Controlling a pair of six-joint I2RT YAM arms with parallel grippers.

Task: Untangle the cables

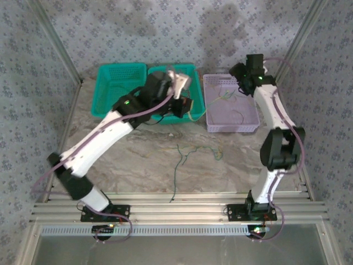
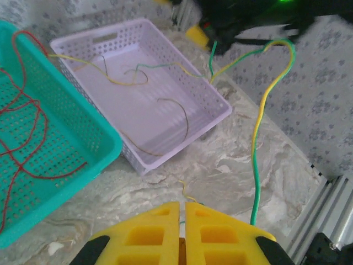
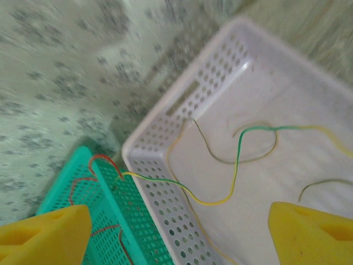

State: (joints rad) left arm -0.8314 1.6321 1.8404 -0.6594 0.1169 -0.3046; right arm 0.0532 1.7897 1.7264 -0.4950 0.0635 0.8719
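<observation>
2 of the baskets at the back of the marble bench [image 1: 138,165] hold cables: a red cable [image 3: 102,159] loops inside the teal basket [image 2: 105,138], and a brown cable [image 2: 186,118] curves on the floor of the lavender basket [image 2: 220,107] just beside it. A green-and-yellow cable [image 3: 237,157] winds across the lavender floor and crosses the shared rims into the teal basket. In the left wrist view a length of it rises off the lavender rim, arches through the air and drops beside the left gripper [image 2: 182,212], whose jaws are pressed closed (a thin yellow strand reaches their seam, but I cannot tell whether it is pinched). The right gripper [image 3: 179,229] hangs above the lavender basket with its jaws spread wide and nothing between them. 1 more green cable [image 1: 177,165] trails loose on the bench between the 2 arms.
</observation>
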